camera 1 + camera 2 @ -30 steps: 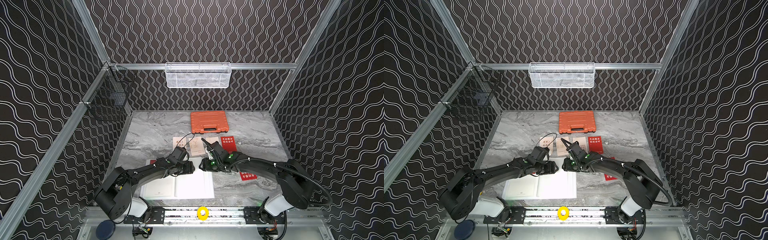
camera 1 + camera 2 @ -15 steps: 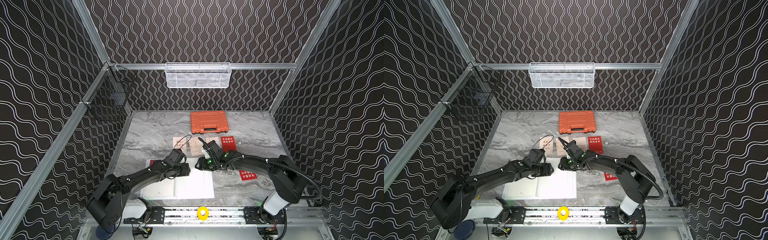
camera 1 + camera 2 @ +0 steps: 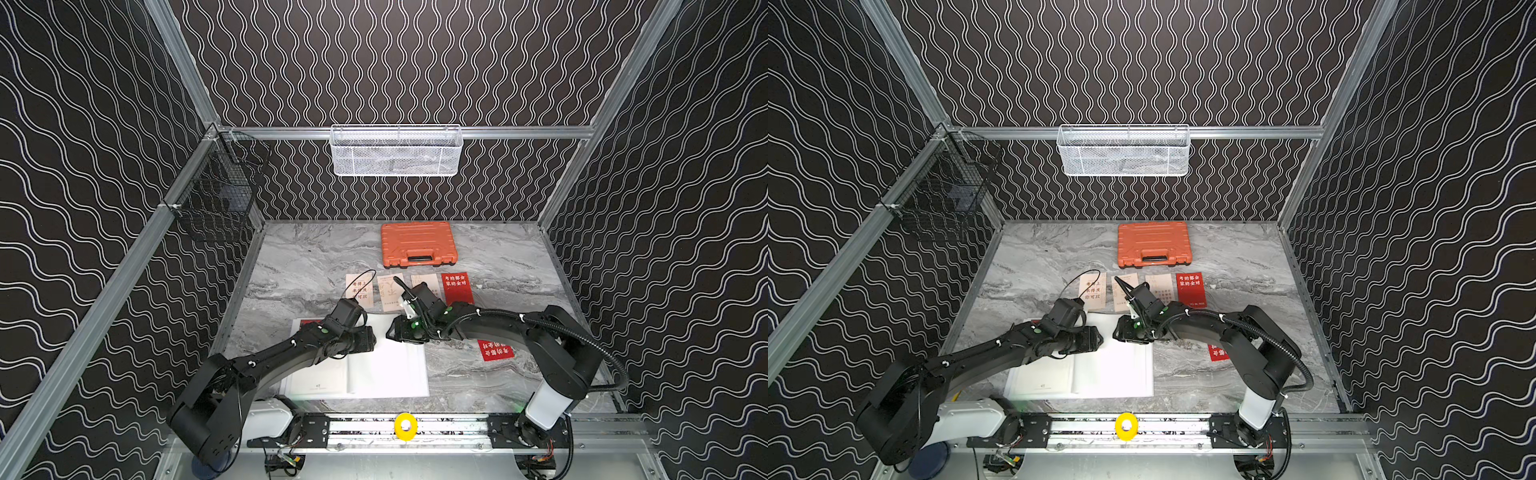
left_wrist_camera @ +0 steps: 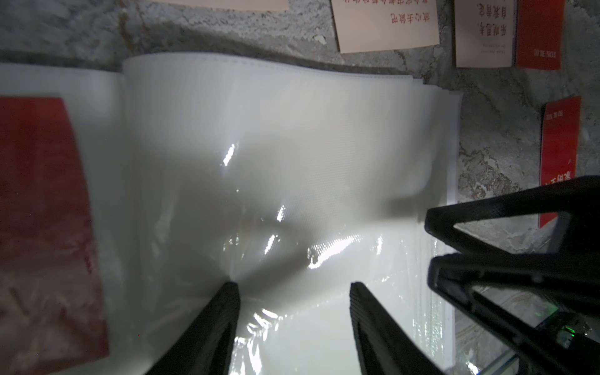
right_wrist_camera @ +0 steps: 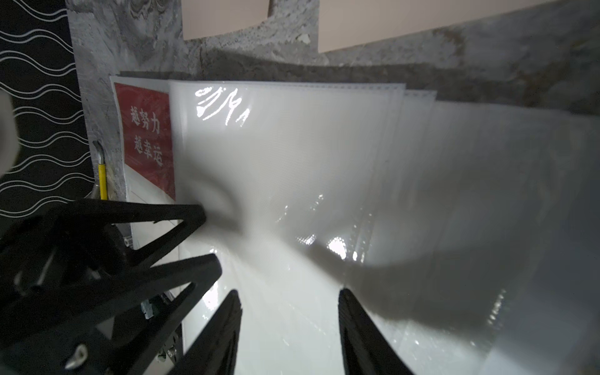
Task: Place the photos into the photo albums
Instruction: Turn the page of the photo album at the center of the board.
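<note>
On the marble table (image 3: 316, 266), arms (image 3: 291, 349) partly hide the open album (image 3: 386, 374).

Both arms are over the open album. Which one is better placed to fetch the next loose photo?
Right, probably. The right arm, jaws open, reaches across the loose red photo to the album's right page; the left arm lies across the album's opposite page, farther away.

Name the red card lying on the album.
The red card at the album's far-left corner; the row red card and the lone red card lie on the table.
</note>
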Controlling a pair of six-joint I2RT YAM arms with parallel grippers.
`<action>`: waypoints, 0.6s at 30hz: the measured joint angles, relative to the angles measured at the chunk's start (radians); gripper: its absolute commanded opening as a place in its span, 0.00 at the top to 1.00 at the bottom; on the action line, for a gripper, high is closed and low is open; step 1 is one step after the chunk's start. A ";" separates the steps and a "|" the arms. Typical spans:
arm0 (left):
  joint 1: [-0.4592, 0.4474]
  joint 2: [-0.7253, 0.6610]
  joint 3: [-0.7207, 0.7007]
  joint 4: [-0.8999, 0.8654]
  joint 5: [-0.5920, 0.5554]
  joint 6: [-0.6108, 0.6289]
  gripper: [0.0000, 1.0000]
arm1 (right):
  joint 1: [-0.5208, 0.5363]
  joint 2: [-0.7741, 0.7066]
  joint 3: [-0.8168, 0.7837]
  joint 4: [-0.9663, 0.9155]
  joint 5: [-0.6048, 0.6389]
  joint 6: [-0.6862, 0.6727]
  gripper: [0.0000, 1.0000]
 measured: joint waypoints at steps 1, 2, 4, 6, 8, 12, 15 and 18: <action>0.001 -0.001 -0.001 0.000 0.000 0.000 0.40 | 0.000 0.001 0.000 0.003 0.000 0.002 0.49; 0.001 -0.003 -0.003 0.001 0.000 0.000 0.40 | 0.000 0.004 0.000 0.005 -0.001 0.002 0.49; 0.001 -0.006 -0.003 0.000 0.000 0.000 0.40 | 0.000 0.011 0.000 0.006 -0.003 0.003 0.49; 0.002 -0.009 -0.004 -0.002 0.000 0.000 0.40 | 0.000 0.015 -0.001 0.006 -0.003 0.005 0.50; 0.002 -0.011 -0.005 -0.004 0.000 0.000 0.40 | 0.000 0.015 -0.006 0.008 -0.002 0.005 0.50; 0.003 -0.014 -0.007 -0.005 0.000 0.000 0.40 | 0.000 0.023 -0.010 0.009 0.002 0.005 0.50; 0.003 -0.014 -0.010 -0.001 0.000 0.000 0.40 | 0.000 0.031 -0.010 0.010 0.001 0.005 0.50; 0.003 -0.015 -0.010 -0.002 0.000 0.001 0.40 | 0.000 0.039 -0.009 0.024 0.001 0.005 0.50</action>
